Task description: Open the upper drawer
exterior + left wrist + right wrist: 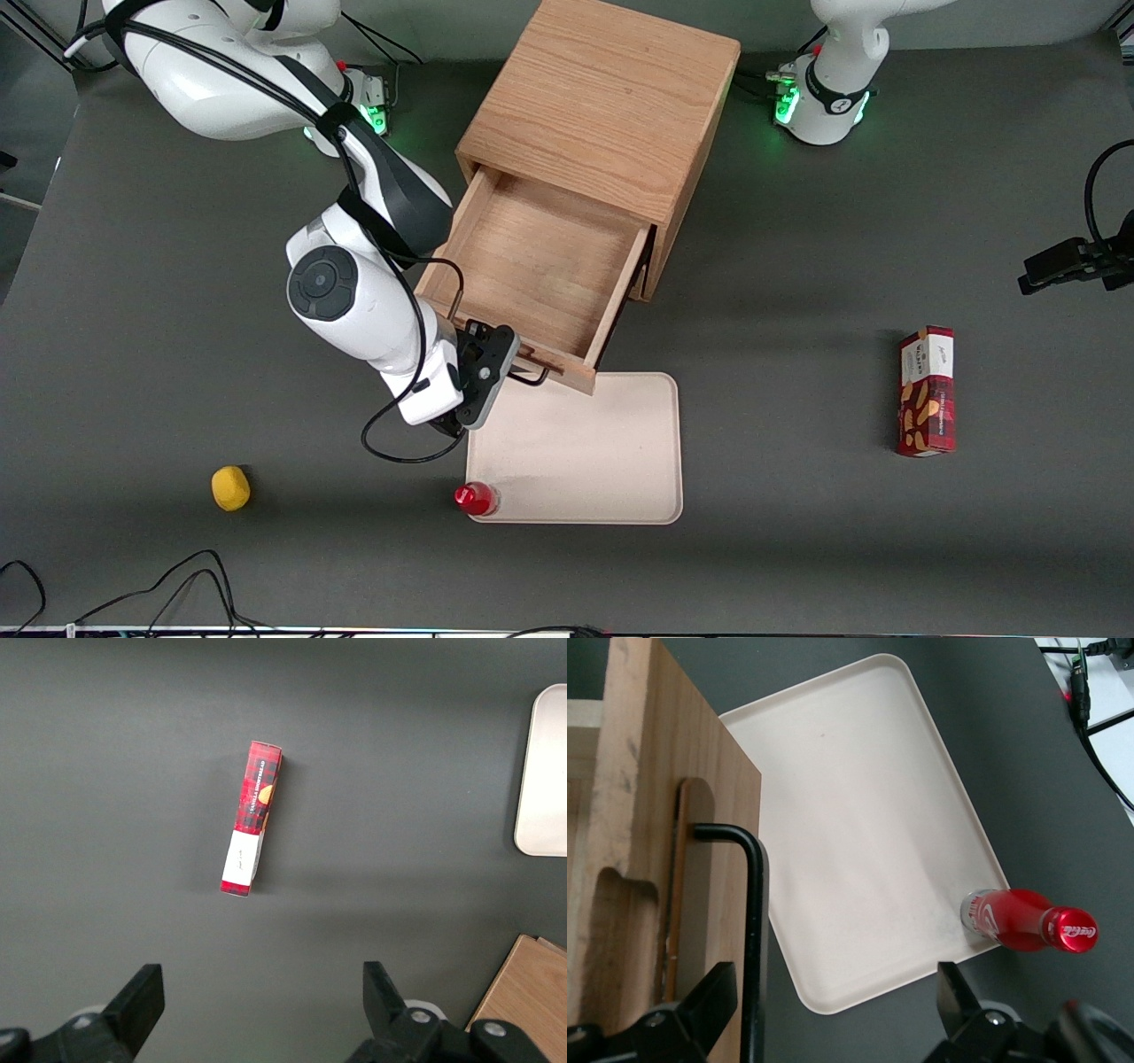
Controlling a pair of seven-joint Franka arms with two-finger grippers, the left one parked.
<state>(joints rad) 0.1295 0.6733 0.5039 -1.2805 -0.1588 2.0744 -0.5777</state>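
Above the tray's [620, 443] edge, the spread gripper [523, 368] straddles the pulled-out upper drawer's [540, 266] handle [755, 930].

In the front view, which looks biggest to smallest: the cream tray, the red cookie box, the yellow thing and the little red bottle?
1. Cream tray, by far.
2. Red cookie box.
3. Yellow object and red bottle: alike, so unranked.
The gripper is at the open upper drawer, by its handle.
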